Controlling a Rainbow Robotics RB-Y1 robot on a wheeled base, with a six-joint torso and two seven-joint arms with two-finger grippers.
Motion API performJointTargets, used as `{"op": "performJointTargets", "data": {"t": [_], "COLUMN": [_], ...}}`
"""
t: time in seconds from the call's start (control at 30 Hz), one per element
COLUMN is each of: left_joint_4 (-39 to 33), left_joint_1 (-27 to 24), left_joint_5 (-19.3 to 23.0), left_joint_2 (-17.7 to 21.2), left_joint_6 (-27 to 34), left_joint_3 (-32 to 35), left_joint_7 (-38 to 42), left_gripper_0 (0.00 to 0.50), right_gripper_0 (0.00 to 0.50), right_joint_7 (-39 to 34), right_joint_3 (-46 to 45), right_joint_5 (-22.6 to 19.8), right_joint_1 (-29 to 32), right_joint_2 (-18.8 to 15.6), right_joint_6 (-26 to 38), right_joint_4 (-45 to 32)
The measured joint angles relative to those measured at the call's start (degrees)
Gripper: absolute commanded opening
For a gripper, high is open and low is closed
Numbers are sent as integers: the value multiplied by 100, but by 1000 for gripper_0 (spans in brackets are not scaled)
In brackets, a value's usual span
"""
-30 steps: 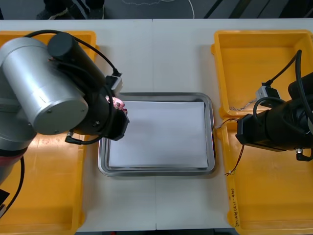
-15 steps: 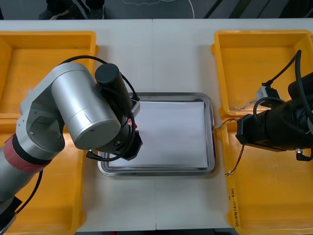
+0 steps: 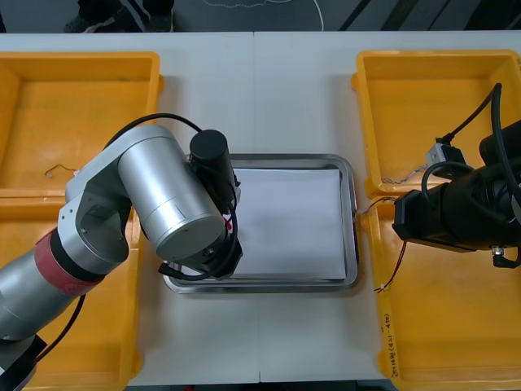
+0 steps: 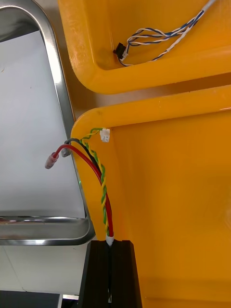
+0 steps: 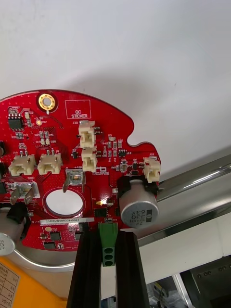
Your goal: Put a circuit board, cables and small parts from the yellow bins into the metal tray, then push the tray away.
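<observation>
Left gripper: jaws clamped on circuit board at left side of tray. Right gripper: jaws pinching red-and-yellow cable in near right bin.

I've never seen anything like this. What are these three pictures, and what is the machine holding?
It is a two-armed robot. One camera looks down from above at a light table with yellow bins at the sides and a metal tray between. The other two cameras sit on the wrists. The left gripper is shut on a round red circuit board over the tray; the right gripper, at the right-hand bins, is shut on a red and yellow cable.
</observation>
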Motion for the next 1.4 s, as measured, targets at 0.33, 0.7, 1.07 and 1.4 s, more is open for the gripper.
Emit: {"op": "performJointTargets", "data": {"t": [0.33,0.7,1.07,1.4], "left_joint_4": [228,560,571,572], "left_joint_1": [0,0,0,0], "left_joint_5": [-115,-191,-195,-210], "left_joint_2": [-110,-286,-306,-309], "left_joint_6": [0,0,-44,-206], "left_joint_3": [-96,-96,-96,-96], "left_joint_7": [0,-1,-1,-1], "left_gripper_0": [0,0,13,345], "right_gripper_0": [0,0,0,0], "right_joint_7": [0,0,0,0], "right_joint_3": [0,0,0,0], "right_joint_5": [3,10,10,10], "right_joint_1": [0,0,0,0], "right_joint_2": [0,0,0,0], "right_joint_6": [0,0,0,0], "right_joint_4": [2,14,19,22]}}
